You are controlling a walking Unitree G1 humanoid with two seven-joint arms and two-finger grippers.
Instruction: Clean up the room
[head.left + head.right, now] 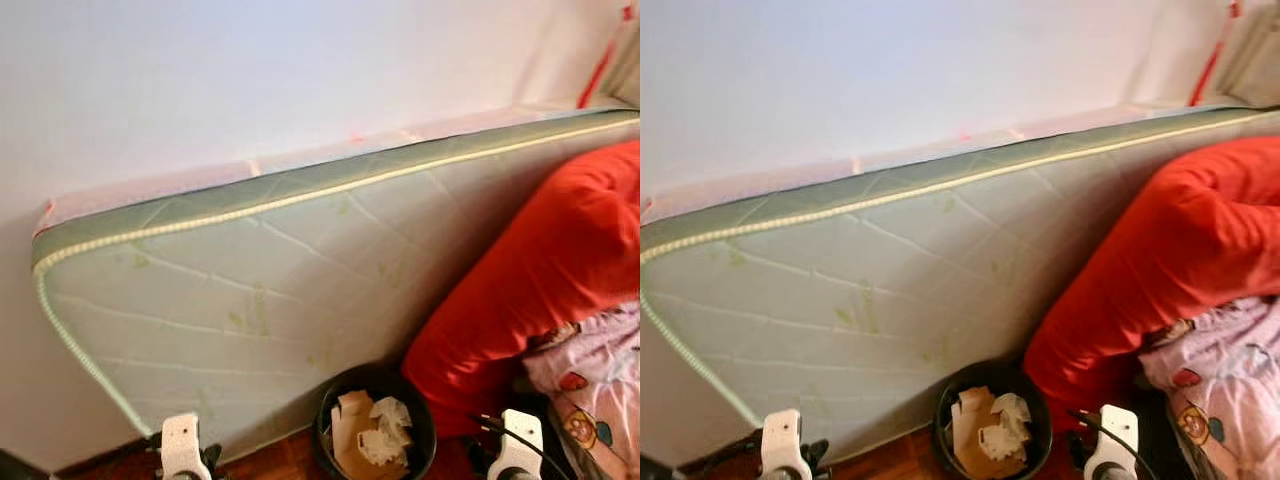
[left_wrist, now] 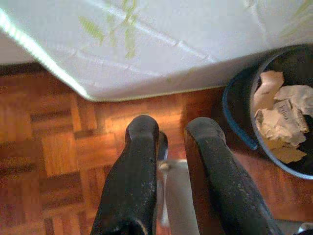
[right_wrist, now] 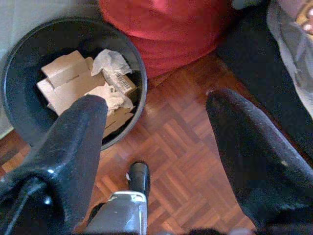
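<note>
— Where's the bin?
— I see the black bin [image 1: 375, 425] at six o'clock, full of cardboard and paper scraps [image 3: 80, 83], against the tilted mattress [image 1: 260, 300], red cushion [image 1: 540, 270] at three.
— Pincers?
— My left pincer [image 2: 168, 134] is narrow, empty; my right pincer [image 3: 156, 105] is wide above the parquet floor [image 3: 176, 156].

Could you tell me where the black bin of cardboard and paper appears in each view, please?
Left eye view: bin at bottom centre, between mattress and red cushion.
Right eye view: bottom centre, slightly further left.
Left wrist view: right edge, beyond the fingers.
Right wrist view: upper left, behind one of the fingers.
Shared landmark: the parquet floor beside the bin.
</note>
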